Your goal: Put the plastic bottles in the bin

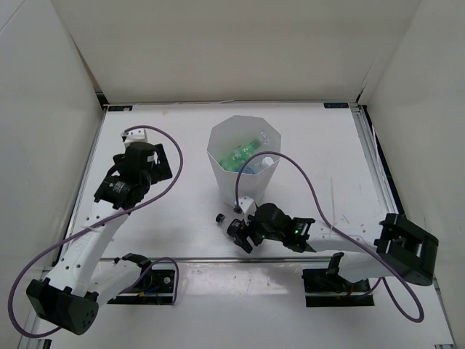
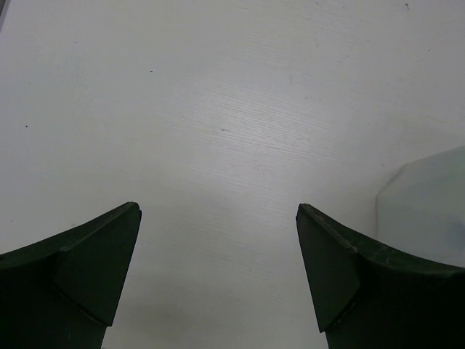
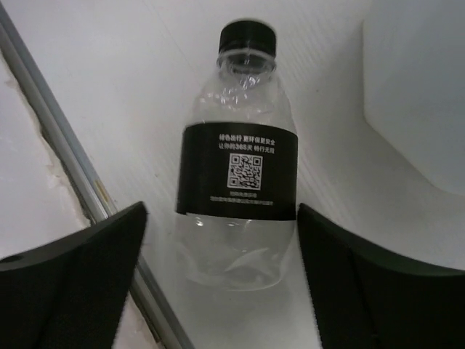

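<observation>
The bin [image 1: 218,138] stands at the middle of the table, with a green bottle [image 1: 236,158] and a clear bottle [image 1: 256,166] showing inside. A clear bottle with black label and cap [image 3: 236,174] lies on the table just in front of the bin's foot [image 3: 414,94], cap pointing away from my wrist. My right gripper [image 3: 220,211] is open, one finger on each side of this bottle's lower body, with a gap on the left side. From above the same bottle [image 1: 227,218] pokes out ahead of the right gripper [image 1: 238,231]. My left gripper [image 2: 218,207] is open over bare table, left of the bin [image 2: 429,196].
A metal rail [image 3: 65,153] runs along the table just left of the lying bottle, close to the right gripper's left finger. White walls close in the table on three sides. The left arm [image 1: 131,182] stands left of the bin, its purple cable looping toward the bin.
</observation>
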